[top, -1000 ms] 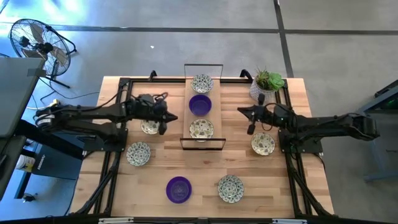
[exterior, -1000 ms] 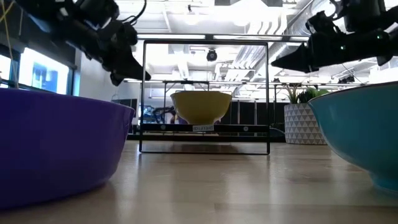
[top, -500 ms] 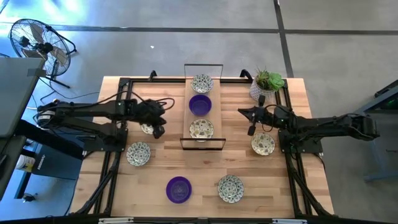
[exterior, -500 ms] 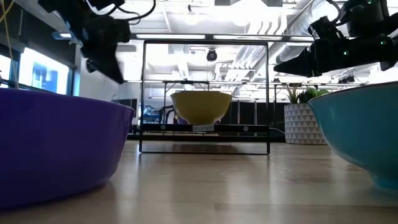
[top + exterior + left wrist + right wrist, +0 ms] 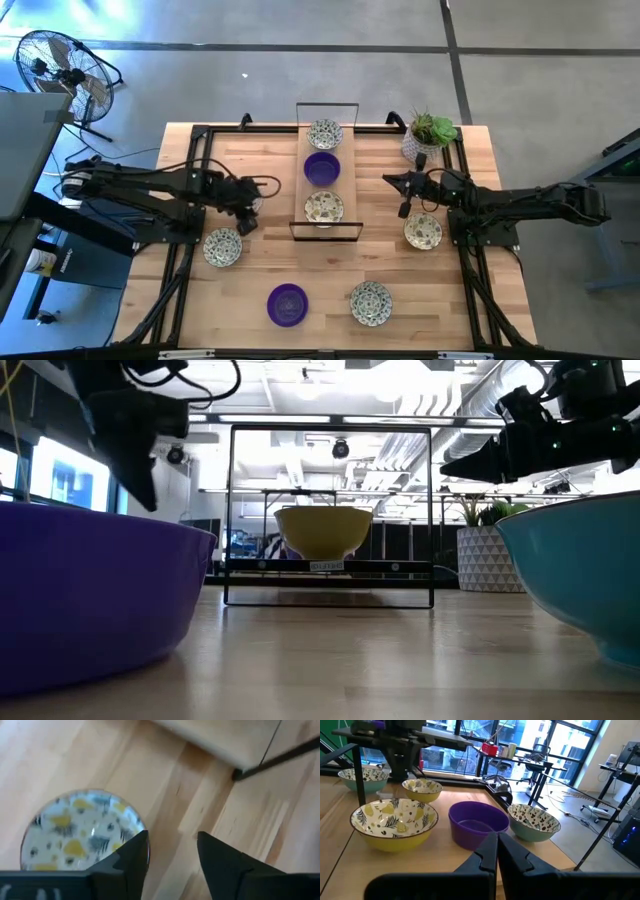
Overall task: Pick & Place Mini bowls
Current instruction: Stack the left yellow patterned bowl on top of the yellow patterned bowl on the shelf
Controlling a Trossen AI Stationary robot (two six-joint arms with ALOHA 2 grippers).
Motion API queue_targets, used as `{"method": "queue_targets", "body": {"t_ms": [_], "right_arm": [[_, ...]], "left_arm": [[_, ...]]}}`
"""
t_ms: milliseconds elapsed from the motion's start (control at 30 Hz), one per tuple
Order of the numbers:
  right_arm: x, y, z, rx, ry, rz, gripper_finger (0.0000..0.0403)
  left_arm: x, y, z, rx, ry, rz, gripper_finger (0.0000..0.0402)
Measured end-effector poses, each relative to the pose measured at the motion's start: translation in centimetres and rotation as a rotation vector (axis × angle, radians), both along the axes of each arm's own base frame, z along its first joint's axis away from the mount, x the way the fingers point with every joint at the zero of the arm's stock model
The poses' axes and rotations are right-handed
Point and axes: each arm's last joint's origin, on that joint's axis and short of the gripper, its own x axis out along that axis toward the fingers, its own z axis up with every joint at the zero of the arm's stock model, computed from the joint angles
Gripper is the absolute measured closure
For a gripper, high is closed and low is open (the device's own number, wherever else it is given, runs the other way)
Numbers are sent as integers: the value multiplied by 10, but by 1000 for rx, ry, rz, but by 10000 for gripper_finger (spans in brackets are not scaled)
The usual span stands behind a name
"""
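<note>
Eight mini bowls [image 5: 288, 304] on wooden table [image 5: 250, 260]

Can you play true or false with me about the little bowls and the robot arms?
1. Three bowls sit in a row on the rack in the middle. True: a speckled bowl, a purple bowl and another speckled bowl.
2. The left gripper is holding a bowl. False: its fingers are open and empty, above the rim of a speckled bowl.
3. The right gripper is open wide. False: its fingers are shut together and hold nothing.
4. A potted plant stands at the table's far right corner. True.
5. Both purple bowls are on the rack. False: one purple bowl sits on the table near the front edge.
</note>
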Motion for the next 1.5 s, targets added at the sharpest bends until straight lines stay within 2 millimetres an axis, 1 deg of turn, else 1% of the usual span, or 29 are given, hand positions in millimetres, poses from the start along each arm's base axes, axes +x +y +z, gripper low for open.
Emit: {"method": "queue_targets", "body": {"t_ms": [167, 333, 567, 767, 833, 933, 1100, 1200, 1267, 1300, 1433, 1500], "right_arm": [[0, 0, 0, 1, 3, 0, 402], [0, 0, -1, 2, 7, 0, 400], [0, 0, -1, 2, 12, 0, 400], [0, 0, -1, 3, 13, 0, 401], [0, 0, -1, 3, 13, 0, 400], [0, 0, -1, 2, 13, 0, 402], [0, 0, -1, 0, 15, 0, 400], [0, 0, -1, 0, 14, 0, 402], [0, 0, -1, 1, 14, 1, 402], [0, 0, -1, 1, 14, 0, 401], [0, 0, -1, 1, 14, 0, 402], [0, 0, -1, 3, 13, 0, 402]], "left_arm": [[1, -9, -13, 28, 125, 55, 214], [13, -16, -29, 105, 208, 70, 211], [23, -17, -48, 189, 306, 92, 211], [27, -17, -55, 199, 342, 96, 212], [27, -17, -57, 201, 354, 94, 220], [29, -18, -61, 193, 374, 86, 244], [32, -19, -66, 174, 393, 54, 306], [32, -19, -66, 178, 399, 42, 355], [33, -19, -59, 182, 384, 36, 386], [32, -19, -53, 179, 382, 22, 391], [32, -17, -26, 236, 357, 14, 382], [32, -17, -11, 261, 334, -9, 386]]}}
